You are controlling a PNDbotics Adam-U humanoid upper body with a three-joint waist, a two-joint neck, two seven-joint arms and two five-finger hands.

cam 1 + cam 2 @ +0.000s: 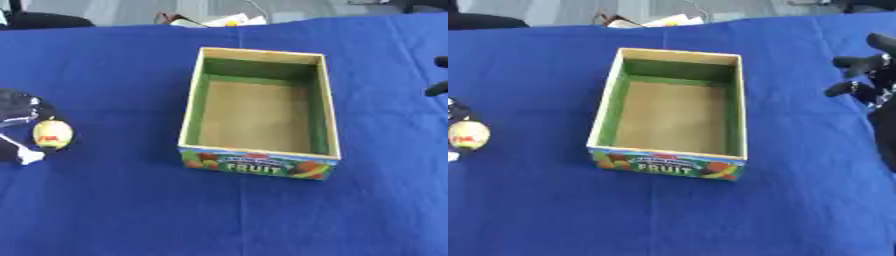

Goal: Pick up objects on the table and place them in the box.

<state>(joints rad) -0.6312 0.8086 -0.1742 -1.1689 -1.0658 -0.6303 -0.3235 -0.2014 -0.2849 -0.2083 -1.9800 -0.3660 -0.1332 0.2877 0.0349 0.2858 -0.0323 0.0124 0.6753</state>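
Fingers [19, 112] of the black left hand [17, 125] curl around a small yellow rounded object [52, 135] at the counter's [122, 210] left edge. It could slip out on the way to the open cardboard fruit box [259, 153] — or clip its near-left wall; the right hand [868, 75], far right, hangs relaxed.

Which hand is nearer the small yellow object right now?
Left. The left hand is at the yellow object, seemingly holding it, left of the box. The right hand is off to the right of the box.

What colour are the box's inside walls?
Green, over a plain brown floor; the box shows this best in the left eye view.
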